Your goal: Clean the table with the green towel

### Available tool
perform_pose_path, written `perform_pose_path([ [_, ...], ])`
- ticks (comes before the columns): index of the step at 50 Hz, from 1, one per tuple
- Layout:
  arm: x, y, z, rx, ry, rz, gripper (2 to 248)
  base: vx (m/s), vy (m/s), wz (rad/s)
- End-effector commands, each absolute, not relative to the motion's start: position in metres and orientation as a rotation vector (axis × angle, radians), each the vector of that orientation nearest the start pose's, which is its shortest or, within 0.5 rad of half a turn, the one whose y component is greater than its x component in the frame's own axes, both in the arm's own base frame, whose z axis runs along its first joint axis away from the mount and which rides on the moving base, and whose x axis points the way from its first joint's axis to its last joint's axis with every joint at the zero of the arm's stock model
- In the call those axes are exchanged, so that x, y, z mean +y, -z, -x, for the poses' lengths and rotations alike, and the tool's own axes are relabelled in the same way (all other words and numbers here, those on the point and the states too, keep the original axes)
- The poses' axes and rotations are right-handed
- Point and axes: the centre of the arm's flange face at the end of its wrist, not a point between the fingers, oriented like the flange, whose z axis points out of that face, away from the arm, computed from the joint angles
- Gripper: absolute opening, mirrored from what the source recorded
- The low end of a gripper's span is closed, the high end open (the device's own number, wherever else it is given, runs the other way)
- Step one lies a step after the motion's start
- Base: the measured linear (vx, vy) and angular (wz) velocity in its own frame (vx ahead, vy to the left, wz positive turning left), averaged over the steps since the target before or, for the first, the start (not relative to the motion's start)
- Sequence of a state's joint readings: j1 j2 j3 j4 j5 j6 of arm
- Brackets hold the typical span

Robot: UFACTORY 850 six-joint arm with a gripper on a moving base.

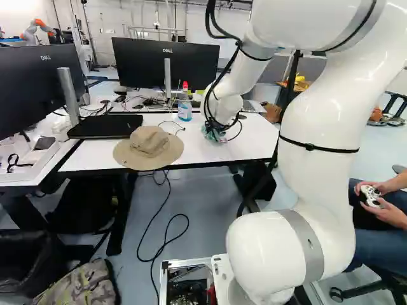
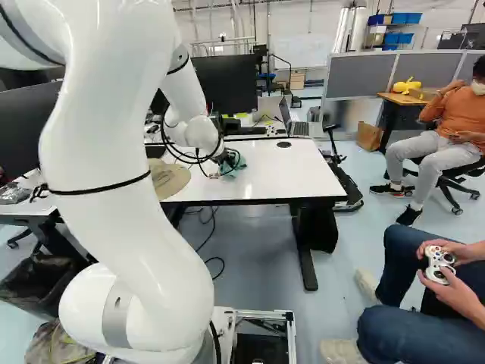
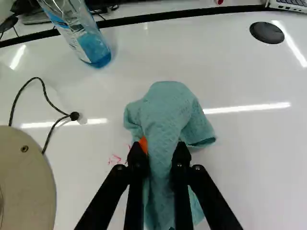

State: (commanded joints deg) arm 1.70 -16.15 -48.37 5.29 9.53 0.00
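- Green towel (image 3: 165,112) clenched in gripper (image 3: 159,149).
- Press flat over red marks (image 3: 115,158).
- Short strokes parallel to far edge of table (image 3: 254,158), avoiding hat (image 3: 26,177).

The left base view is taken from behind the arm (image 1: 315,121), on its left, and is directed ahead and a little down; the arm is seen very near, with the table (image 1: 254,141) farther off. The right base view is taken from behind on the other side and is likewise aimed ahead, with a grey partition (image 2: 360,74) taken in beyond. The hat (image 1: 148,141) and the table are shared by both. In the wrist view, the tabletop is looked down on from close above, along the fingers (image 3: 180,173). The bottle (image 1: 184,109) is shared with the left base view, the hat with both.
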Motion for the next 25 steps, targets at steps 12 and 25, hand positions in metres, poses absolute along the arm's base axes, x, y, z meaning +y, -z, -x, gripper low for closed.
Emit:
perform_pose_path([
  [12,0.018,-0.390,-0.535,0.088,1.115,2.902,62,0.000,0.000,0.000],
  [25,0.018,-0.402,-0.531,0.087,1.142,2.890,62,0.000,0.000,0.000],
])
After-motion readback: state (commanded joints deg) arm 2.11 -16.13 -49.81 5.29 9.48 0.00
